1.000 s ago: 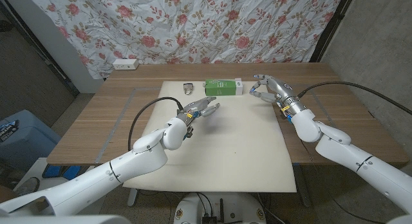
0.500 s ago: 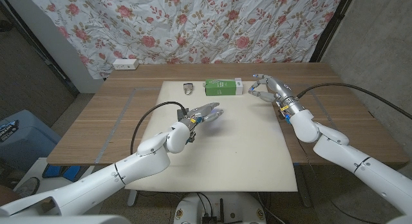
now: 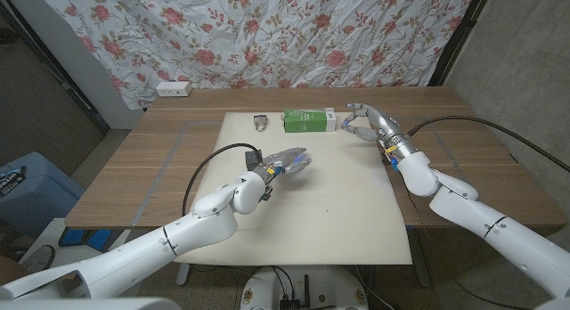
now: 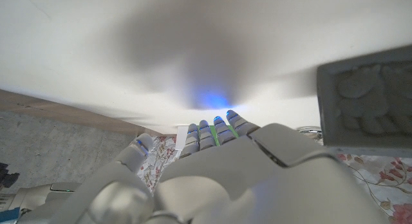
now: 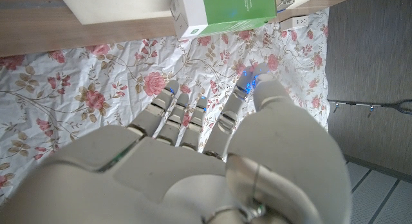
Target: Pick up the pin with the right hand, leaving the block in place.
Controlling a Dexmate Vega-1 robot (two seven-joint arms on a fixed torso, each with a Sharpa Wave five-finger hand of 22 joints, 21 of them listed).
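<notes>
The pin [image 3: 259,122], a small grey metal piece, lies at the far edge of the white mat [image 3: 312,212]. In the left wrist view the pin [image 4: 367,98] is partly hidden beyond the fingers. Just right of it lies the green and white block [image 3: 307,121], on its side; the block [image 5: 225,8] also appears in the right wrist view. My right hand [image 3: 363,123] hovers just right of the block, fingers loosely curved and apart, holding nothing. My left hand [image 3: 287,160] hangs over the mat's middle, fingers stretched out and empty.
A white power strip [image 3: 173,88] sits at the table's far left, by the flowered curtain [image 3: 285,34]. Bare wood table [image 3: 160,159] flanks the mat on both sides. A black cable [image 3: 481,121] loops behind my right arm.
My left hand has slid a little to the right and toward me over the mat. The right hand has barely moved. Pin and block lie as before.
</notes>
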